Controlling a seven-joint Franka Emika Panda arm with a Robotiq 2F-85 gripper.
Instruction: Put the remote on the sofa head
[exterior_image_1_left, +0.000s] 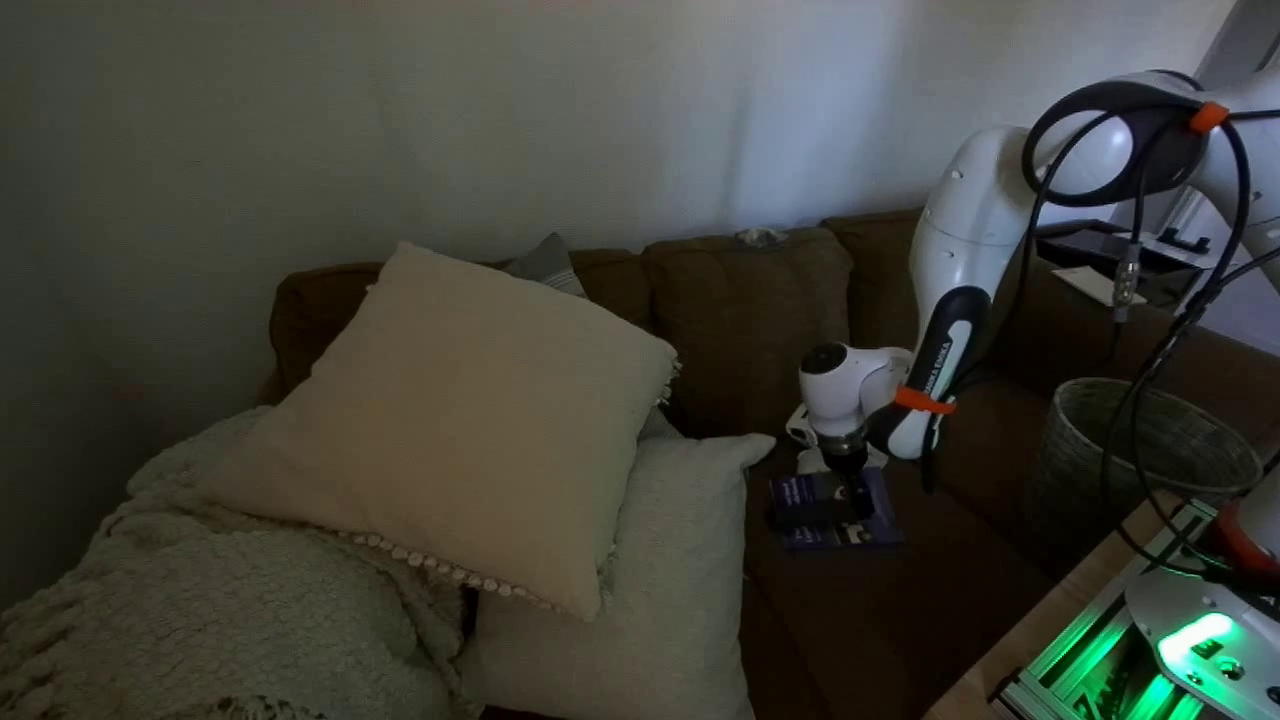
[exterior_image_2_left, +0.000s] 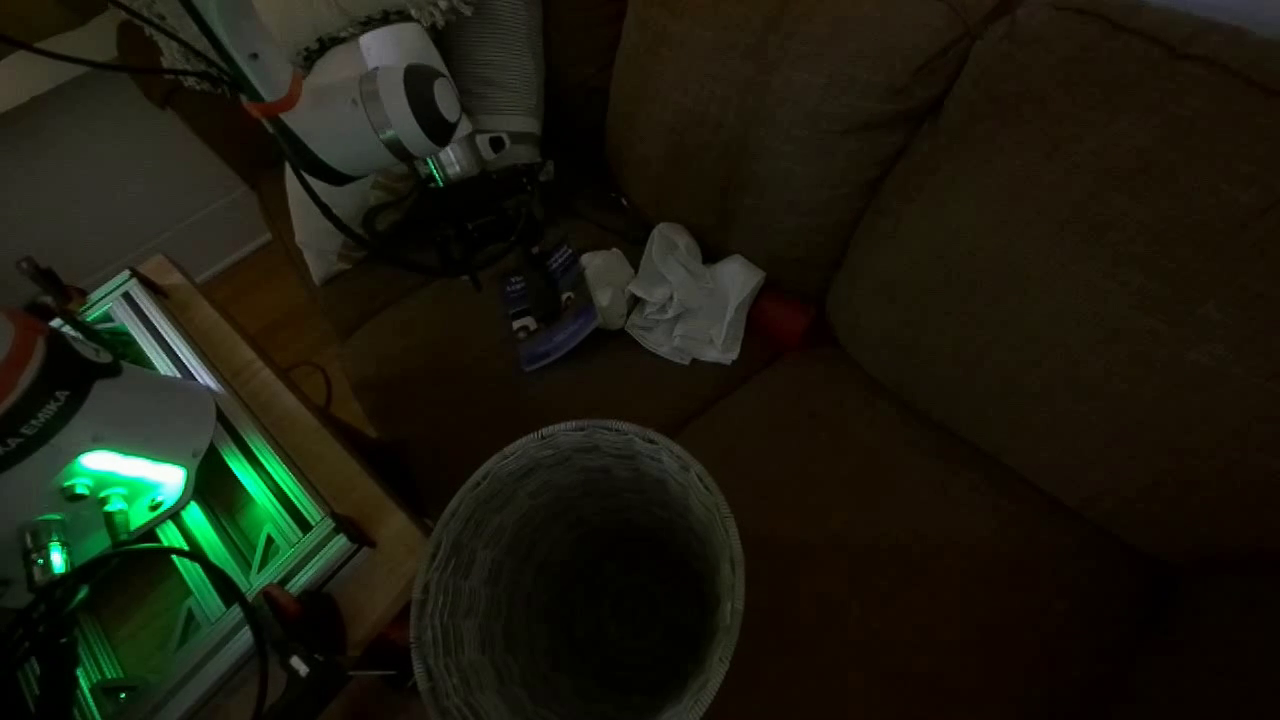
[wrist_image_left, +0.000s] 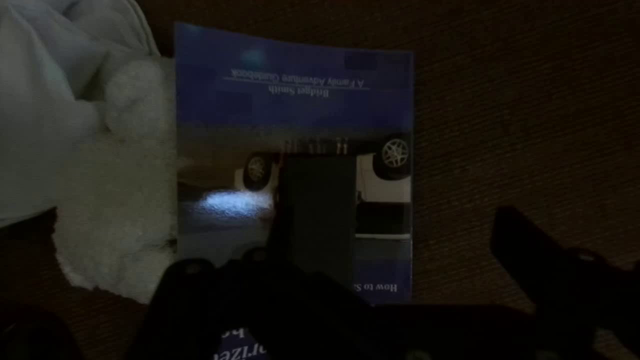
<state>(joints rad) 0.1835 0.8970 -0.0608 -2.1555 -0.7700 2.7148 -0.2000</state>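
Observation:
The remote, a slim dark oblong (wrist_image_left: 322, 210), lies on the bluish booklet (wrist_image_left: 295, 105) on the sofa seat. It is a dark strip in both exterior views (exterior_image_1_left: 805, 514) (exterior_image_2_left: 543, 292). My gripper (wrist_image_left: 392, 215) is open above the booklet, its fingers wide apart. In the wrist view one finger overlaps the remote's left edge and the other is over brown fabric at the right. The remote's lower end is hidden behind the gripper. The gripper also shows in both exterior views (exterior_image_1_left: 858, 495) (exterior_image_2_left: 505, 255). The sofa head (exterior_image_1_left: 690, 245) runs along the wall behind.
A white crumpled cloth (exterior_image_2_left: 695, 300) and a pale lump (exterior_image_2_left: 608, 285) lie beside the booklet. Large cream pillows (exterior_image_1_left: 470, 420) lean on the sofa at one side. A wicker basket (exterior_image_2_left: 440, 560) stands near the robot base. A small crumpled item (exterior_image_1_left: 762, 237) rests on the sofa head.

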